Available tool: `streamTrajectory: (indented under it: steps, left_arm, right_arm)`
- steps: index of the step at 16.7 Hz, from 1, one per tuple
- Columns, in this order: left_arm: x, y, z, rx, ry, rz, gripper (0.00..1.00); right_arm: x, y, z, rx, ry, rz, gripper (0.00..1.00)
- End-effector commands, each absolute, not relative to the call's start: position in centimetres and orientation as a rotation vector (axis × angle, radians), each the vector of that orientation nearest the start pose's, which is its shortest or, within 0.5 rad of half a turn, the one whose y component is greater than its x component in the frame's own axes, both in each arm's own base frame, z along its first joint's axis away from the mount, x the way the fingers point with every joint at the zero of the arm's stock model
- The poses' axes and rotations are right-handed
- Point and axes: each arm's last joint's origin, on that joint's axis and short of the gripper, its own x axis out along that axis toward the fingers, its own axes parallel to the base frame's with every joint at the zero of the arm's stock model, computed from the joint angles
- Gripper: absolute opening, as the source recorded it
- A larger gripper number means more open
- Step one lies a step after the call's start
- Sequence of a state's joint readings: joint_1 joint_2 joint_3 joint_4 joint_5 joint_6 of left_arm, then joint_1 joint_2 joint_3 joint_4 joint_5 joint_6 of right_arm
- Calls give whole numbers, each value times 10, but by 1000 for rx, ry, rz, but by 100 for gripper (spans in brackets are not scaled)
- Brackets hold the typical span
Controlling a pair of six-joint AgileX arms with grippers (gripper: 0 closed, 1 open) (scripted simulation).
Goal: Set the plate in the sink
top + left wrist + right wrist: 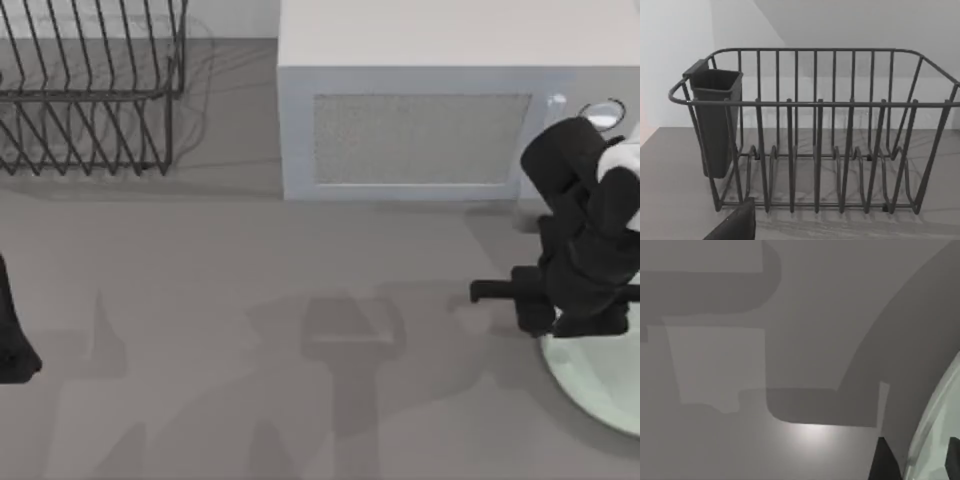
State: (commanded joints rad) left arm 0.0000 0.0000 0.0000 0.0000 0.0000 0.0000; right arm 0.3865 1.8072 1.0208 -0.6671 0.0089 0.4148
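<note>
Reaching over the plate [600,395] at the right edge of the surface [250,280], the right arm is carrying the right jaws [575,325] low above the plate's near-left rim. From the top view the wrist is covering the jaws, so I cannot tell whether they are spread or pressed together. In the right wrist view the pale green rim [935,435] is sitting just beside the dark finger [887,462], with bare grey surface on the far side of the jaws.

Left arm is parked at the left edge of the surface; left jaws [15,350] state also cannot be told. Its wrist camera is facing the wire dish rack [815,150] with its dark cutlery cup [715,120].

Judged step: closing in on the rim for a pinch. Plate is lying flat and is shallow, so one finger is probably needing to go under the rim edge and the other over it; coming in nearly level with the surface should help. Glossy surface is likely slippery, so a deep bite on the rim is preferable to a fingertip hold.

Microwave [420,130] is standing beyond the jaws, well apart from the plate. No sink is identifiable to me; the rack, far to the left of the jaws, is not the destination.
</note>
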Motion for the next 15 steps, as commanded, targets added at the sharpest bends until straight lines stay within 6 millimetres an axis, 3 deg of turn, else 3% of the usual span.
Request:
streamTrajectory:
  steps: [3, 10, 12, 15]
  left_arm:
    - [106, -1, 160, 0, 0, 0, 100]
    - [106, -1, 160, 0, 0, 0, 100]
    - [106, -1, 160, 0, 0, 0, 100]
    - [106, -1, 160, 0, 0, 0, 100]
  right_arm:
    - [296, 121, 173, 71, 1383, 19, 0]
    - [278, 115, 342, 106, 1280, 32, 0]
    - [275, 112, 366, 93, 1318, 27, 0]
    - [283, 116, 374, 63, 1411, 17, 0]
